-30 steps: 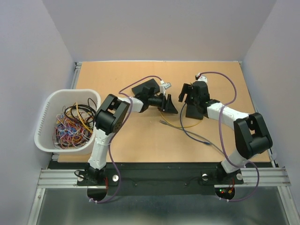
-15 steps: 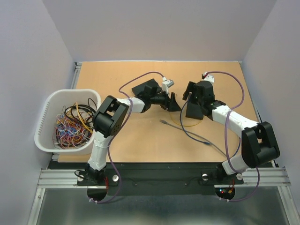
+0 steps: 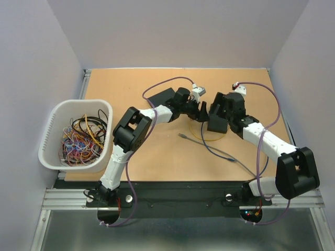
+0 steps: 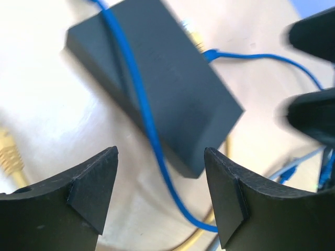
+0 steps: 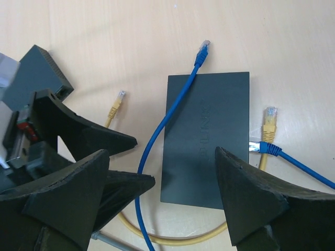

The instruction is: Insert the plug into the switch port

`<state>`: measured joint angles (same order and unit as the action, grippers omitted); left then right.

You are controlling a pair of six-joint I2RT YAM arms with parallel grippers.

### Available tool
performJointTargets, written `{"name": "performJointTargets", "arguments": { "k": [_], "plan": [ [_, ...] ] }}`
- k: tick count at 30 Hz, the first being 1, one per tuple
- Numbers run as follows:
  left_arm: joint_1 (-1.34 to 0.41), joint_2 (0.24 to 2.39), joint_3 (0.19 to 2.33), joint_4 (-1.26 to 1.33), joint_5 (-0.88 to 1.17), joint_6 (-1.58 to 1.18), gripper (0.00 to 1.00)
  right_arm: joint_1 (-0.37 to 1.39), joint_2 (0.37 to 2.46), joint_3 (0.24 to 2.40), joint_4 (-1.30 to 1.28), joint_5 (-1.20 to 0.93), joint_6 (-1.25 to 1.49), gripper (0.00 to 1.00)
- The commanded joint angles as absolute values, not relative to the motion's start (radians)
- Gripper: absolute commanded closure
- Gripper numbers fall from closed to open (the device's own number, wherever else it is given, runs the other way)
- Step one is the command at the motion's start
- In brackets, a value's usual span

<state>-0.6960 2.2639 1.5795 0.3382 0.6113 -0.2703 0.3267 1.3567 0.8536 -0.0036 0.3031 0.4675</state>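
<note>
Pale grey walls close in a tan wooden worktop [image 3: 115,83], with a white slatted plastic basket [image 3: 52,117] of tangled coloured wires at its left edge. Near the middle of the worktop, a little toward the right edge, lies the flat dark grey plastic network switch [image 5: 207,141]. A thin blue cable [image 5: 157,136] runs across its top. That cable's clear-tipped blue plug [image 5: 203,50] rests free on the wood just beyond one short end of the switch, in no port. Another blue connector [image 5: 259,147] sits against the switch's long side, seemingly plugged in, with a loose yellow plug [image 5: 268,119] just beside it.

The left gripper [image 4: 161,154] hovers beside the switch, at the blue cable, and the right gripper [image 5: 162,152] over the switch, both with jaws spread wide and holding nothing.

The main risk, as I judge it, is crowding: two sets of fingers near one small box could knock together. A finger that catches the draped cable could drag the light switch out of line. With yellow and blue plugs close together, the wrong one might be picked. A plug pinched askew would likely jam at the port mouth.
</note>
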Motion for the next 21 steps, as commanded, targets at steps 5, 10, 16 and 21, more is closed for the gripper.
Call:
{"name": "performJointTargets", "arguments": {
  "k": [5,10,16,21],
  "plan": [
    [-0.706,2.278,1.646,0.298,0.566,-0.248,0.27,0.319,1.302,0.841,0.003,0.325,0.456,0.13],
    [-0.715,2.292,1.651,0.327,0.636,-0.259,0.50,0.319,1.316,0.838,0.005,0.322,0.457,0.13],
    [-0.718,2.284,1.644,0.313,0.666,-0.258,0.99,0.319,1.319,0.827,0.005,0.295,0.475,0.13],
    [-0.715,2.152,1.525,0.337,0.605,-0.232,1.00,0.313,1.307,0.825,0.005,0.215,0.554,0.14]
  ]
}}
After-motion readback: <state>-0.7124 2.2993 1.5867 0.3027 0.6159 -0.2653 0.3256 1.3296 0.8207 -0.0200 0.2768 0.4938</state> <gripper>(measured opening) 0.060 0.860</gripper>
